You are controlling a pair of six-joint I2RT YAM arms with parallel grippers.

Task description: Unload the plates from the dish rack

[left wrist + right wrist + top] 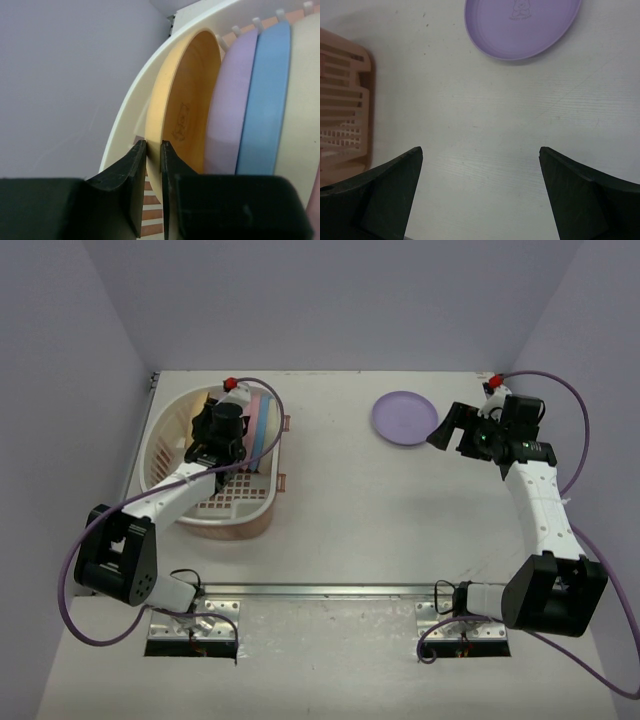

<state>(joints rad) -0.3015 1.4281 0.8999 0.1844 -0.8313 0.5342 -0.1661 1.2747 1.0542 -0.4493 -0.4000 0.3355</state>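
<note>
Plates (262,422) stand on edge in the oval pink-and-white plastic dish rack (235,520), far left on the white surface (340,530). One round lavender plastic plate (404,418) lies flat at the far right. The left jaws are narrow and pinch the rim of the round yellow plastic plate (185,100), so this looks like the grab step. Next it needs a straight lift, clear of its neighbours. The right jaws are wide and hold nothing. From above, the arm hides part of the yellow plate. Up close, the plate bottoms are cut off.

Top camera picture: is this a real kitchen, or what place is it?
Probably a robot test bench, not a kitchen: plain walls around a white table, a left arm and right arm bolted to its edge, one dish rack of plates.
</note>
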